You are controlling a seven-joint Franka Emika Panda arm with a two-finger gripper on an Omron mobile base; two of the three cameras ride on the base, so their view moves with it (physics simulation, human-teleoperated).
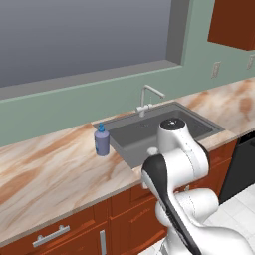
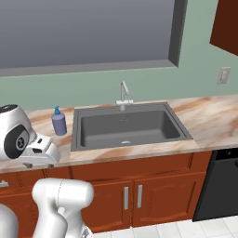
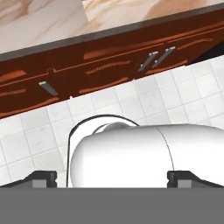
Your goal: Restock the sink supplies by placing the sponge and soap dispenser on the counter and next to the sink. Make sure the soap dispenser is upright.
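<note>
- The soap [image 1: 101, 141] stands upright on the counter [image 1: 45, 169], just beside the sink [image 1: 149, 134] on its left rim, so we judge that half done.
- We cannot find the sponge in these views.
- Our gripper [image 3: 112, 177] hangs low in front of the cabinets [image 3: 87, 65], facing the floor tiles [image 3: 175, 100]; its tips stand wide apart, holding nothing.
- Next, we judge, we must locate the sponge, then grasp it and set it by the sink.
</note>
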